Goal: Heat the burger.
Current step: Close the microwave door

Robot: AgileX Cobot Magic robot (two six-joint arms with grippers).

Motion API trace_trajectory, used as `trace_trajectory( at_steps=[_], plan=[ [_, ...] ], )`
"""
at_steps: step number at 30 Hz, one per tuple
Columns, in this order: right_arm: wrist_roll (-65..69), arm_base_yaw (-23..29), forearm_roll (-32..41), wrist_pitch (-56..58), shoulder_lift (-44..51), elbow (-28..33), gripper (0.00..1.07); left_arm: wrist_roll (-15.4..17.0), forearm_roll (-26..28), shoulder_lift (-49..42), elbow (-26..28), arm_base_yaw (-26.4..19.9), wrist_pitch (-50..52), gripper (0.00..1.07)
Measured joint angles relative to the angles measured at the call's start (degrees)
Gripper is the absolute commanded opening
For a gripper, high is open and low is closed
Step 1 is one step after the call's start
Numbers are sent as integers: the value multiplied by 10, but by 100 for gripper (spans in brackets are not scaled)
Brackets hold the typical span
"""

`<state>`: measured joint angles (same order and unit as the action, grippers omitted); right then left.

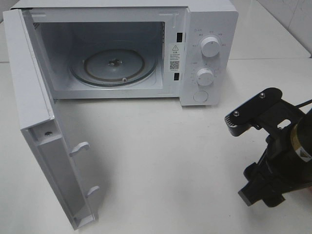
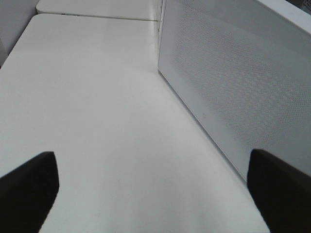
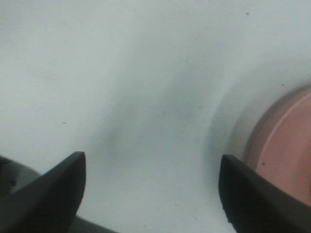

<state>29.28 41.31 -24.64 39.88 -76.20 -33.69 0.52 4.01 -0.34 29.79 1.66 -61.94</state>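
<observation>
Microwave [image 1: 204, 29] open, burger not in yet.
We see its turntable [image 1: 114, 66] bare; both tools, left [image 2: 150, 194] and right [image 3: 150, 194], released and empty, a pink plate [image 3: 286, 150] beside the right one.

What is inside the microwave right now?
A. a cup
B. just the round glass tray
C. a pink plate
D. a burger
B: the microwave has its door swung wide open, and only the glass turntable sits inside, with nothing on it.

High camera faces the open microwave [image 1: 122, 48]; wrist cameras skim the table [image 2: 97, 97].
</observation>
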Motion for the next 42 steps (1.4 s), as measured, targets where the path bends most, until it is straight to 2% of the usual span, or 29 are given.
trace_trajectory(
  at_steps=[1,3,6,8,11,13,19,24,27,29,33,34,35,37,38,40,41,42],
  plan=[
    [0,0,0,0,0,0,82,0,0,0,0,0,0,98],
    [-64,14,83,9,63,0,85,0,0,0,0,0,0,98],
    [-76,14,96,17,78,0,84,0,0,0,0,0,0,98],
    [-108,15,139,59,133,0,83,0,0,0,0,0,0,98],
    [-113,15,147,68,146,0,82,0,0,0,0,0,0,98],
    [-124,15,160,116,202,0,81,0,0,0,0,0,0,98],
    [-129,15,160,172,283,0,80,0,0,0,0,0,0,98],
    [-132,15,162,195,364,0,79,0,0,0,0,0,0,98],
    [-135,15,162,197,383,0,78,0,0,0,0,0,0,98],
    [-146,-9,163,198,436,0,77,0,0,0,0,0,0,98],
    [-162,-48,165,199,467,0,76,0,0,0,0,0,0,98],
    [-180,-81,174,199,485,0,76,0,0,0,0,0,0,98],
    [-180,-81,174,199,485,0,76,0,0,0,0,0,0,98],
    [-211,-127,180,199,515,1,76,0,0,0,0,0,0,98],
    [-211,-127,180,199,515,1,76,0,0,0,0,0,0,98],
    [-236,-172,191,199,550,11,76,0,0,0,0,0,0,98],
    [-236,-172,191,199,550,11,76,0,0,0,0,0,0,98],
    [-248,-202,203,199,573,19,76,0,0,0,0,0,0,98]
  ],
)
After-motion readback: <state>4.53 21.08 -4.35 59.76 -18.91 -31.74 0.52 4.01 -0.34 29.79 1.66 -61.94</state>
